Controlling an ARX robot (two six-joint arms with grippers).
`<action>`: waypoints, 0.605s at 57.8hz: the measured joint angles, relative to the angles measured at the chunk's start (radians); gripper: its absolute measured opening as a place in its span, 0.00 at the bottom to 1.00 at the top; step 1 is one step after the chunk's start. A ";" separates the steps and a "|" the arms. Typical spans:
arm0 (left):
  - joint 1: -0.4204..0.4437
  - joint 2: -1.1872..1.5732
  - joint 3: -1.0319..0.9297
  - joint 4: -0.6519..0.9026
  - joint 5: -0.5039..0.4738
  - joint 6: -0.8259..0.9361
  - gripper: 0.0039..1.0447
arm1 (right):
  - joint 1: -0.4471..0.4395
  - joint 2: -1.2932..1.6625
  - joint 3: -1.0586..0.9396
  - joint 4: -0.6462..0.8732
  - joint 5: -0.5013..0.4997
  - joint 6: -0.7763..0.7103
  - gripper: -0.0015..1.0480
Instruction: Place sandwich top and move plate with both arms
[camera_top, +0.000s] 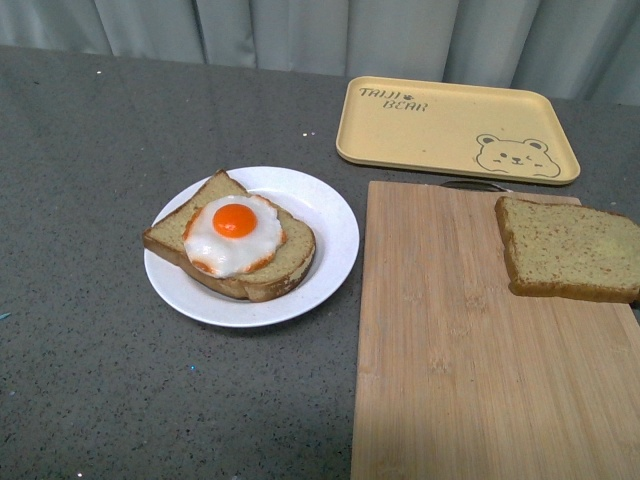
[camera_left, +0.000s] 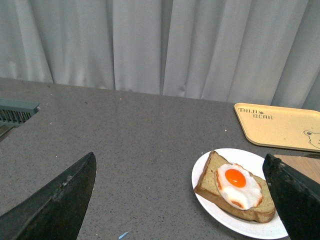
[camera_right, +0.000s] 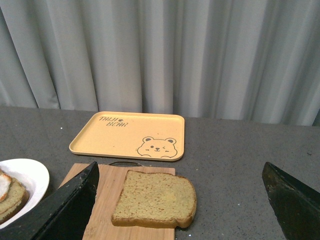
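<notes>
Two claws, both spread wide and empty: right claw (camera_right: 179, 166) faces the plain tan-brown speckled bread slice (camera_top: 570, 250) at the far right edge of the wooden cutting board (camera_top: 450, 350), nearer that arm; round white plate (camera_top: 330, 215) sits left, before left claw (camera_left: 179, 156).

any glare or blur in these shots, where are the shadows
Front view: soft even light, no glare, only a faint shadow under the plate; the plain bread slice is cut off at the frame edge. Left wrist view: the left gripper shows as dark, soft-edged fingers, the egg sharp. Right wrist view: right gripper likewise dark, the tray crisp.
</notes>
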 joint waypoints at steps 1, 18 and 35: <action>0.000 0.000 0.000 0.000 0.000 0.000 0.94 | 0.000 0.000 0.000 0.000 0.000 0.000 0.91; 0.000 0.000 0.000 0.000 0.000 0.000 0.94 | 0.000 0.000 0.000 0.000 0.000 0.000 0.91; 0.000 0.000 0.000 0.000 0.000 0.000 0.94 | 0.000 0.000 0.000 0.000 0.000 0.000 0.91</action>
